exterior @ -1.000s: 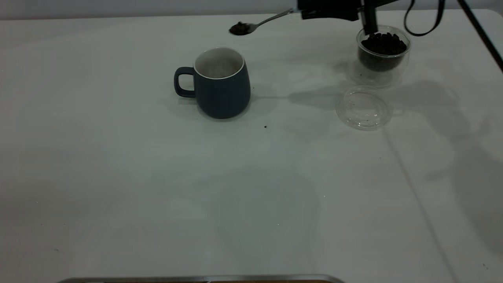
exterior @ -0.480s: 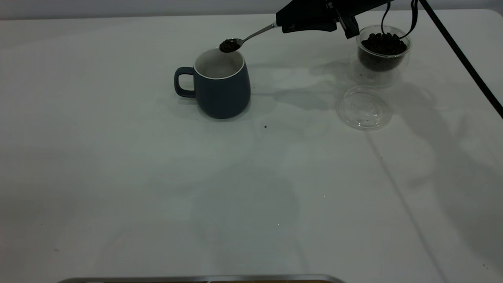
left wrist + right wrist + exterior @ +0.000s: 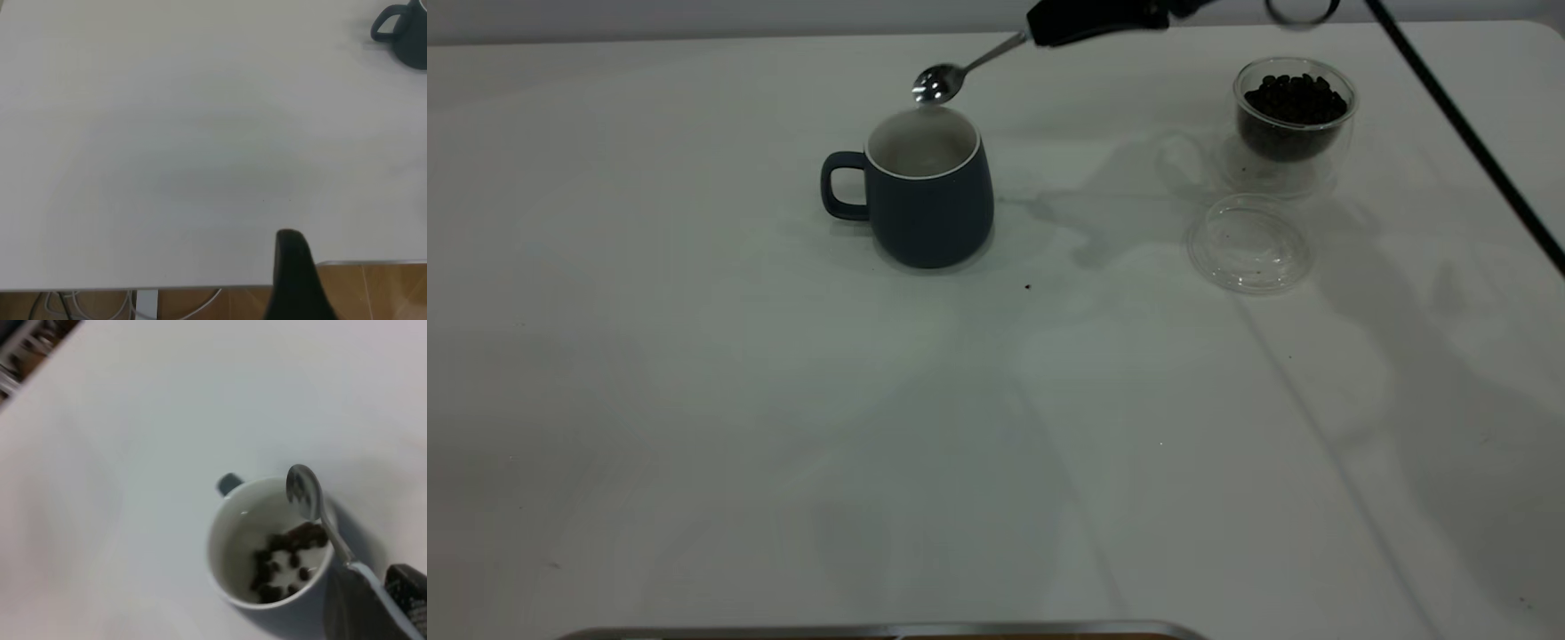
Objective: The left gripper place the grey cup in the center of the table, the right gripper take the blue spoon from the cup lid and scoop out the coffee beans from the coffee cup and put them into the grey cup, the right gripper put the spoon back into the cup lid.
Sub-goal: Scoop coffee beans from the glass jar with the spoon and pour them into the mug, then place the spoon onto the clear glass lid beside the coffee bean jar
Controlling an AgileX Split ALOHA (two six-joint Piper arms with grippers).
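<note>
Since half a second ago the spoon [image 3: 938,83] has emptied: its bowl, then heaped with beans above the mug's rim, now shows bare shiny metal, turned on edge and slightly higher. Right gripper [image 3: 1049,24], at the far edge of the table [image 3: 694,400], has its fingers closed on the spoon's handle; the handle end shows pale in the right wrist view [image 3: 373,600], with the stem running out to the bowl [image 3: 303,490] over the mug's rim. Mug [image 3: 925,191] stands upright near the table's middle, handle toward the exterior view's left. Its white interior [image 3: 267,547] holds a small cluster of beans [image 3: 283,563] on the bottom (visible only from the right wrist). Glass cup [image 3: 1294,120] stands well to the right of the mug, near the far edge, filled with beans [image 3: 1294,98]. Lid [image 3: 1251,244] lies flat on the table just in front of the glass cup, with nothing in it. Left gripper shows as a single dark finger [image 3: 293,280] over the table's near edge, well apart from the mug [image 3: 403,33]; whether its fingers are open cannot be told.
</note>
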